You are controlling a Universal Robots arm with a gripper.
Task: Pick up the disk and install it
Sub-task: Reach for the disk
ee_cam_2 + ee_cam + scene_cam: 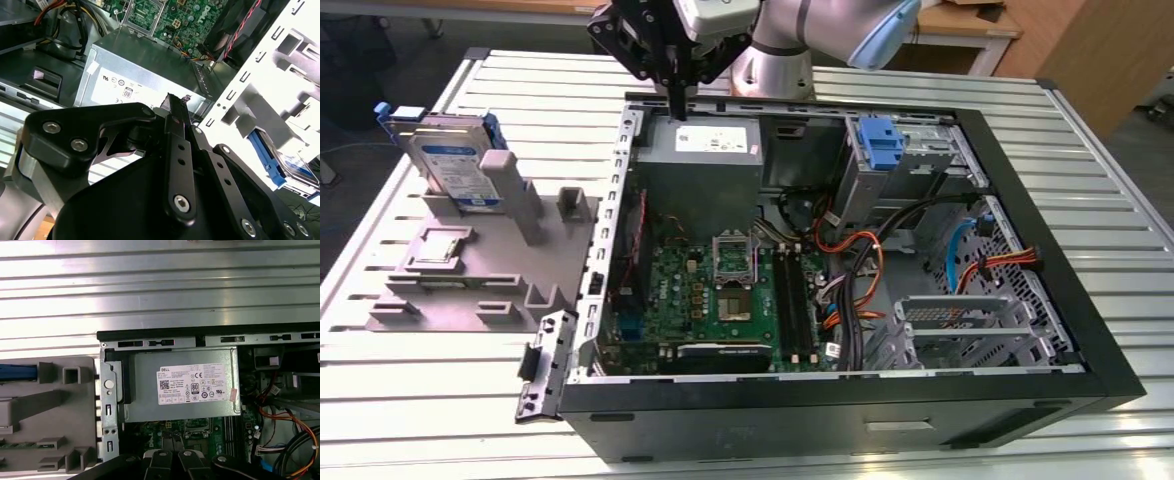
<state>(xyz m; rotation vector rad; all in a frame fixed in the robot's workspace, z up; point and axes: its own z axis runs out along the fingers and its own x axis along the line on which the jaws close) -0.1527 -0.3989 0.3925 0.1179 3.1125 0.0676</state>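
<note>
The disk, a silver drive with a white-and-blue label in a blue bracket, stands upright in a grey fixture at the exterior view's left, outside the computer case. Its blue edge shows in the first wrist view and its bracket and label in the second wrist view. My gripper hangs over the case's back corner, just above the grey power supply box, well apart from the disk. Its black fingers are shut together with nothing between them; their tips point down at the box.
The open black computer case lies on a slatted metal table. Inside are the green motherboard, orange and black cables, a blue clip in the upper bay and a metal drive cage.
</note>
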